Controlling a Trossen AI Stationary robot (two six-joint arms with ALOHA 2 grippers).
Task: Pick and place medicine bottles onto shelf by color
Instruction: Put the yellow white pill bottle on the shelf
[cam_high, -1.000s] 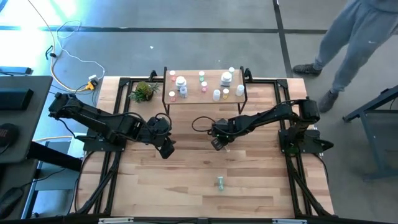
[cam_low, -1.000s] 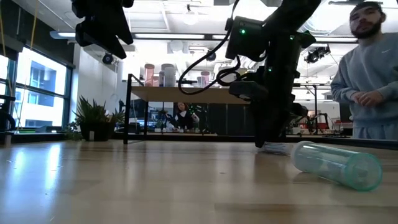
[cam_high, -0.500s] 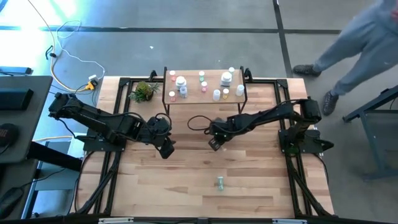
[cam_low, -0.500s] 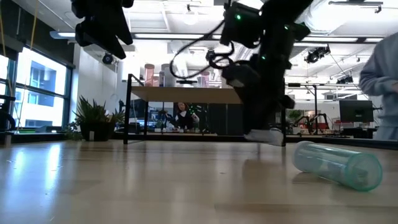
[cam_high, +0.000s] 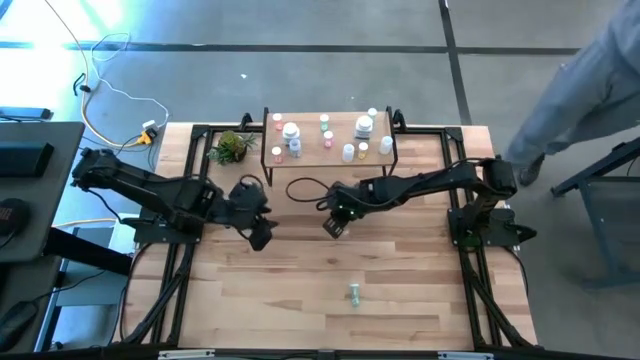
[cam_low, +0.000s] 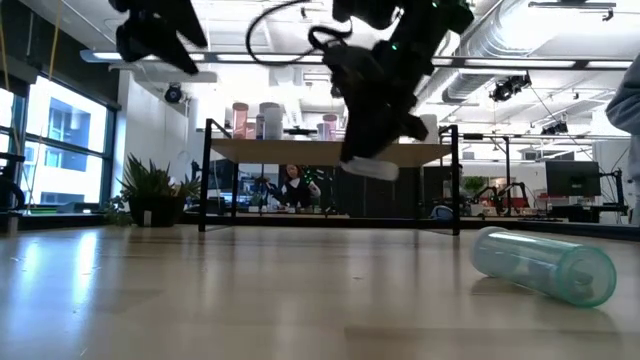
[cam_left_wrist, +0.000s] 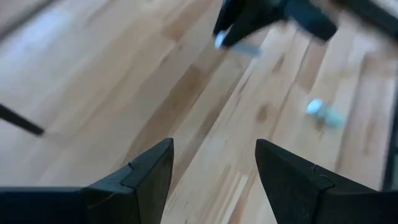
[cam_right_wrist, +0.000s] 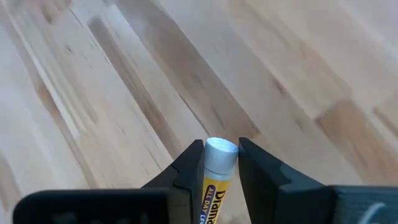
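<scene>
My right gripper hangs over the middle of the table, in front of the shelf, shut on a small vial with a white cap and a yellow label. In the low view its white end shows at about shelf height. My left gripper hovers open over the table's left half, nothing between its fingers. A pale green bottle lies on its side near the front edge. Several small bottles stand on the shelf. My right gripper pinches the vial between its two fingers. The white cap sits at the fingertips and the yellow-labelled body runs back along the fingers. The fingers slant down from the table's right. The vial is lifted clear of the table.
A small leafy plant stands left of the shelf. A person walks on the floor beyond the table's far right corner. Bare wood lies between the grippers and the lying green bottle.
My right gripper has risen from the table top to about shelf height and gone toward the table's left, rolling its wrist, with the vial lifted clear in its shut fingers. My left gripper has risen a little. The person has walked on to the right.
</scene>
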